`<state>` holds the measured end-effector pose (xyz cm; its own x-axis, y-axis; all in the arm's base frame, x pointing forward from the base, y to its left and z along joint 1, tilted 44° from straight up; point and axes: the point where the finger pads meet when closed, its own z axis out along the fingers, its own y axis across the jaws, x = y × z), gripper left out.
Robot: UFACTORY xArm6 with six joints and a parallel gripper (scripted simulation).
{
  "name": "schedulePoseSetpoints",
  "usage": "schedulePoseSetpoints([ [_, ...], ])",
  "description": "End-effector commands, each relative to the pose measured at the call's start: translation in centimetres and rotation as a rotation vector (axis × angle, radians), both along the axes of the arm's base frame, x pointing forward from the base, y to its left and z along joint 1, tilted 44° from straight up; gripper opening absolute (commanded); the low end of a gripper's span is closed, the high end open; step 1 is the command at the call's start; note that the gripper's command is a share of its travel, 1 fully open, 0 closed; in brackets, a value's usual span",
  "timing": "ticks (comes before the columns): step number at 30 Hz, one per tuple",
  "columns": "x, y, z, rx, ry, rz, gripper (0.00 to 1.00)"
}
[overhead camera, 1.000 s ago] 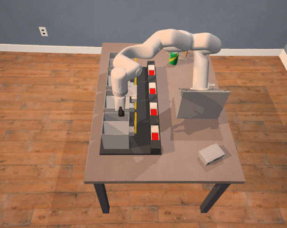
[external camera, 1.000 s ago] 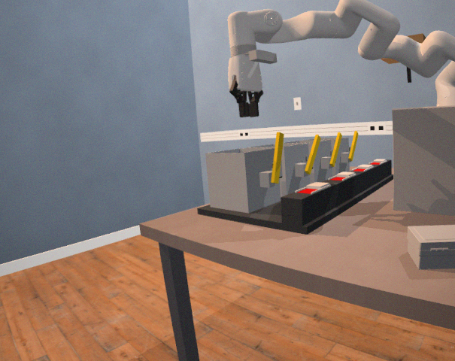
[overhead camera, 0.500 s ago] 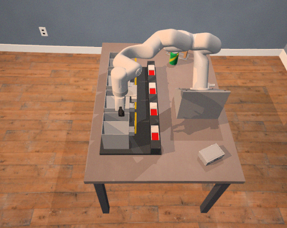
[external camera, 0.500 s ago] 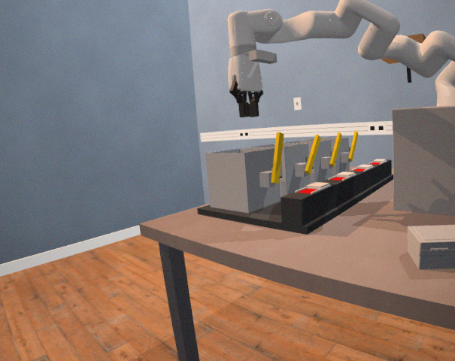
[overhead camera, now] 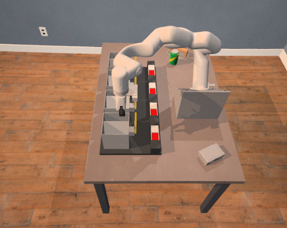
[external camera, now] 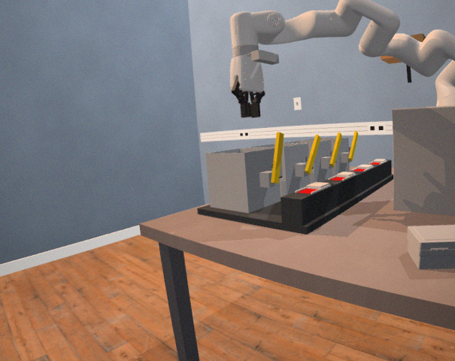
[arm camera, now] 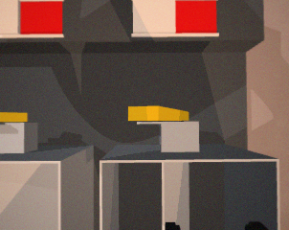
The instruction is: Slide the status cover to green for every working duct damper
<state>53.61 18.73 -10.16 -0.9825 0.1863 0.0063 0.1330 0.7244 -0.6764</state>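
My gripper (overhead camera: 122, 114) (external camera: 250, 114) (arm camera: 213, 226) is partly open and empty, pointing down high above the nearest duct damper (overhead camera: 115, 142) (external camera: 225, 182) (arm camera: 189, 160). A pale upright plate (overhead camera: 115, 126) (arm camera: 175, 192) shows inside that open-topped box. Its yellow lever (overhead camera: 135, 122) (external camera: 277, 157) (arm camera: 156, 113) leans slightly from upright. The neighbouring damper's lever (overhead camera: 135, 105) (external camera: 313, 154) (arm camera: 8, 117) leans too, as do the farther ones. The nearest status slider (overhead camera: 154, 136) (external camera: 307, 191) (arm camera: 196, 16) shows red. The others show red too, the farthest (overhead camera: 151, 72) included. The arm partly hides the far dampers in the top view.
The dampers and slider rail stand on a black base (overhead camera: 142, 144) (external camera: 239, 216). A large grey block (overhead camera: 199, 105) (external camera: 426, 155) stands right of the rail. A small pale case (overhead camera: 211, 153) (external camera: 439, 233) lies at the front right, a green can (overhead camera: 173, 57) at the back.
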Motion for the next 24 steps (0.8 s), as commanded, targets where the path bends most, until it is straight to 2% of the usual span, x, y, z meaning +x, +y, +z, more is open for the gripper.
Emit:
schedulePoseSetpoints([
  [1,-1.2,-0.4,0.4,0.055,-0.017,0.005,0.39],
  [7,-5.5,-2.4,1.1,0.193,-0.042,0.001,0.39],
  [12,-7.1,-3.3,1.4,0.249,-0.053,0.002,0.39],
  [18,-8.0,-3.7,1.6,0.279,-0.059,0.001,0.39],
  [24,-8.1,-3.7,1.6,0.279,-0.059,0.001,0.39],
])
